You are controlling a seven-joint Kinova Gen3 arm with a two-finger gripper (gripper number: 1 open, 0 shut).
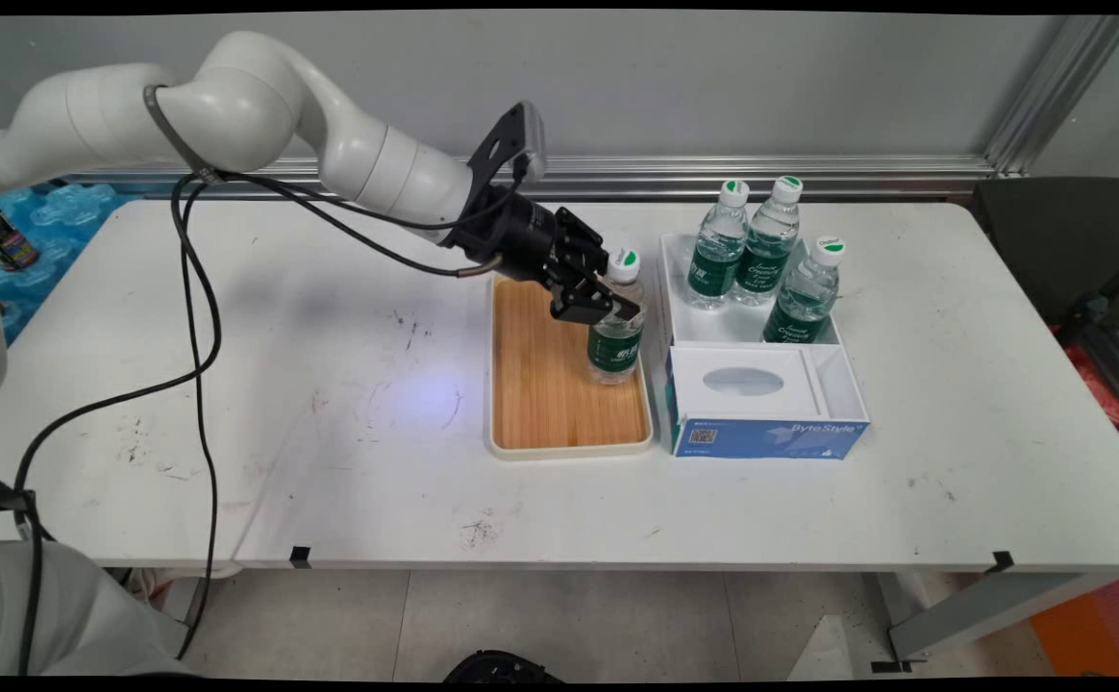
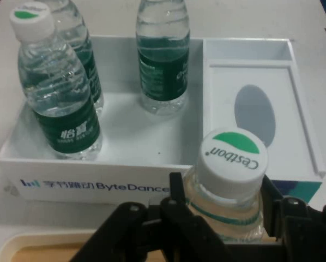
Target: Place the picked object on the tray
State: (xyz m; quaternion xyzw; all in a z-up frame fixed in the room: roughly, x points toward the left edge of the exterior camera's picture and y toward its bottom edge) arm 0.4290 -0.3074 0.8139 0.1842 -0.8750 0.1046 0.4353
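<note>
gripper (image 1: 608,306) pinching water bottle (image 1: 616,332) just under cap, bottle upright on wooden tray (image 1: 545,384), white box (image 1: 757,332) just beyond

Closed around the neck of a water bottle (image 2: 227,188): the black gripper (image 2: 220,210), fingers pressed to both sides just below the white cap with its green patch and "Cestbon" lettering. Beyond it, a white box (image 2: 125,164) lettered "ByteDance" on the near wall. Standing upright in the box's open compartment, 3 more bottles (image 2: 59,103) with green labels. At right, a lidded section with an oval opening (image 2: 254,114). At bottom left, the cream rim of a wooden tray (image 2: 21,245).
</note>
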